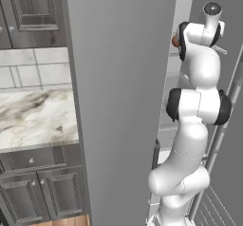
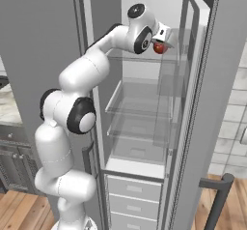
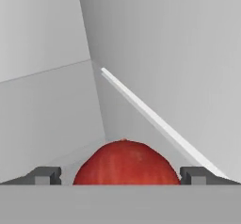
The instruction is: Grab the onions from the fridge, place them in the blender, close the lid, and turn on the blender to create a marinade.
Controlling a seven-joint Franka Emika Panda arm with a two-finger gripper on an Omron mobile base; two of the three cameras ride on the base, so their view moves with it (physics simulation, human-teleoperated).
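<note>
Grey kitchen cabinetry and a marble-patterned counter sit to the left of the tall plain grey fridge, whose door stands open to the right with pale translucent shelves and white drawers showing inside. Nearest the cameras, the white arm rises from the base and bends up into the top of the fridge compartment. In the hand view the two-finger gripper has its jaws spread wide, a dark tip on either side of a small round reddish-brown onion; the tips stand apart from the bulb, nothing gripped. From the right base view that onion rests high in the fridge, just beyond the hand. Behind it are the pale inner walls.
</note>
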